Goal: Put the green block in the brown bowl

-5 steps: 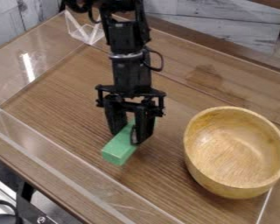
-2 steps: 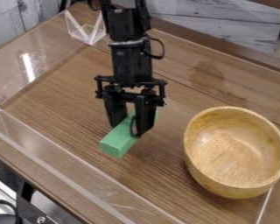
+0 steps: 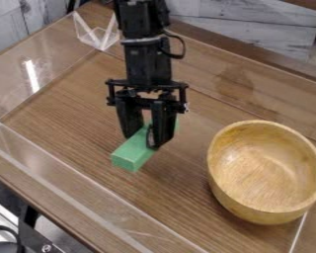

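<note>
Your wooden table (image 3: 68, 109) carried the brown bowl (image 3: 265, 168) at the right, empty, well apart from the arm; the gripper (image 3: 147, 133) hung left of it, pointing steeply down, its jaws pressed in on the upper end of the green block (image 3: 133, 154), which tilted with its lower end at or just off the tabletop, I couldn't tell which. You were in the lift step, as I judged it; next you needed to raise the block clear, carry it right over the bowl's rim, and only then release.
</note>
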`<state>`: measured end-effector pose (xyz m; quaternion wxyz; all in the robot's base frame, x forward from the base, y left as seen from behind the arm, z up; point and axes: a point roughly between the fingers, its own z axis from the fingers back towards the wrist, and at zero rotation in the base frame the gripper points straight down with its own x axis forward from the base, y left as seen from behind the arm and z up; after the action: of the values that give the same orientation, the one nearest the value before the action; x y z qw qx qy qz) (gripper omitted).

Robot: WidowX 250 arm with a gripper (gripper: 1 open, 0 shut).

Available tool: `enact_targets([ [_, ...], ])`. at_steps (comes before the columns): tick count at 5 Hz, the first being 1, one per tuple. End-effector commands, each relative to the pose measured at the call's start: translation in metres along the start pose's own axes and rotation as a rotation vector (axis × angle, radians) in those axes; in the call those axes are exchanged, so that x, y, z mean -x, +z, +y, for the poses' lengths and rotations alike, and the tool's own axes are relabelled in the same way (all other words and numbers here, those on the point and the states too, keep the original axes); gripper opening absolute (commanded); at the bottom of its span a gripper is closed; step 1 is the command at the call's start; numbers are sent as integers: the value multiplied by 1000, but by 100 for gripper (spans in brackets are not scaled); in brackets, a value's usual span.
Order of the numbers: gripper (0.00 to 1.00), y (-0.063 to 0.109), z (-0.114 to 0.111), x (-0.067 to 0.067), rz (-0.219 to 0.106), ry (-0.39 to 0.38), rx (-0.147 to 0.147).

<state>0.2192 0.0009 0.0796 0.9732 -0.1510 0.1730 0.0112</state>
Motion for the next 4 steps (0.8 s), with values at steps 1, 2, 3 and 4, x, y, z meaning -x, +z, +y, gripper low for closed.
enact_targets([
  [1, 0, 24, -4, -2, -86, -22, -6],
  [2, 0, 26, -4, -1, -82, -28, -2],
  [3, 0, 29, -5, -1, -80, -38, 2],
  [4, 0, 31, -6, 0, -76, -47, 6],
])
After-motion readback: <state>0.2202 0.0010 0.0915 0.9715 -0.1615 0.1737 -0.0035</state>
